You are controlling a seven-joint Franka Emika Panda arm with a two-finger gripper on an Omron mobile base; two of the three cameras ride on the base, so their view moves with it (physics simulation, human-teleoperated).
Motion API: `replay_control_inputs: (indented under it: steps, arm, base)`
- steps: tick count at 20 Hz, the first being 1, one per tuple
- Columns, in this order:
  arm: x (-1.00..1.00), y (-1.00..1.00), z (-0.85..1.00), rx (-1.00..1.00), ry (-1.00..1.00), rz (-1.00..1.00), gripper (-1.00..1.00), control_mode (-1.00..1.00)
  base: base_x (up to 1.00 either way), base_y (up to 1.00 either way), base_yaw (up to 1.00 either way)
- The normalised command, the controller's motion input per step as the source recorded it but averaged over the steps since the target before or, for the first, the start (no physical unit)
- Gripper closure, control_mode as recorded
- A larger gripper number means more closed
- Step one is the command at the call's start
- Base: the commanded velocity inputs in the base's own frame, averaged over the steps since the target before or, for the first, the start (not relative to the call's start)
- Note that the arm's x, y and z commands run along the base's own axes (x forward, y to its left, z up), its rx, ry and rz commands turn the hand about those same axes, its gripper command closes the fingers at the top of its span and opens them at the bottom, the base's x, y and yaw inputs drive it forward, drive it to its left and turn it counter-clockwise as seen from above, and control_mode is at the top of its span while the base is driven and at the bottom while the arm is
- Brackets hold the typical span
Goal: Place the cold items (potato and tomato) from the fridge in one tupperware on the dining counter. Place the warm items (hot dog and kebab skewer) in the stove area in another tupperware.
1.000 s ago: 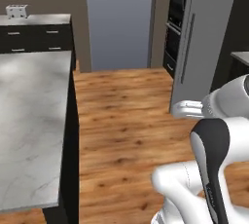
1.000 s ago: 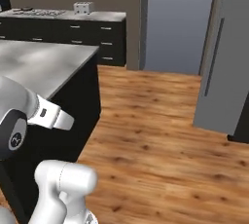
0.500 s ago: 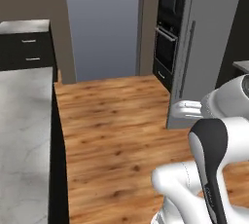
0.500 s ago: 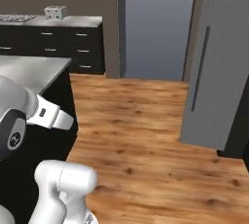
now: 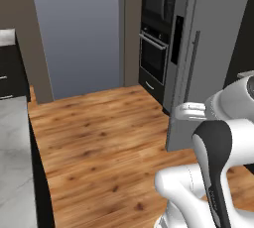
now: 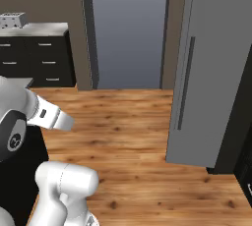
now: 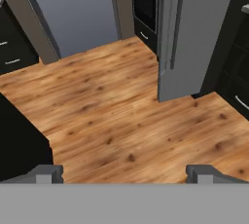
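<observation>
Wooden floor (image 7: 112, 116) fills most of what I see, with the tall grey fridge (image 6: 216, 63) standing open on the right and a built-in black oven (image 5: 156, 48) just beyond it in the left base view. The potato and tomato should be behind that open door, so I cannot see them, nor the hot dog, the kebab skewer or either tupperware. Compared with a second ago the whole picture has swung: the marble counter (image 5: 12, 172) that took up the left side is now cut down to a sliver at the edge, and the fridge has grown larger and nearer. I read that as the base turning and driving toward the fridge, not as anything in the room moving, so I judge we are on the approach to the first step, reaching into the open fridge. My pincer (image 7: 125, 172) is spread wide and empty, its two tips poking up at the bottom of the hand view over bare floor. The fridge handle (image 6: 184, 82) shows as a long vertical bar; the fridge top is cut off.
</observation>
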Motion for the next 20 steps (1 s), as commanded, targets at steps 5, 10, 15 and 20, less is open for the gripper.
replay_control_inputs:
  steps: [5,10,15,20]
  arm:
    - [0.0,0.0,0.0,0.0,0.0,0.0,-1.0,1.0]
    - [0.0,0.0,0.0,0.0,0.0,0.0,-1.0,1.0]
    - [0.0,0.0,0.0,0.0,0.0,0.0,-1.0,1.0]
    - [0.0,0.0,0.0,0.0,0.0,0.0,-1.0,1.0]
  base:
    - [0.96,0.34,-0.57]
    - [0.86,0.71,-0.79]
    - [0.82,0.84,-0.83]
    - [0.73,0.95,-0.71]
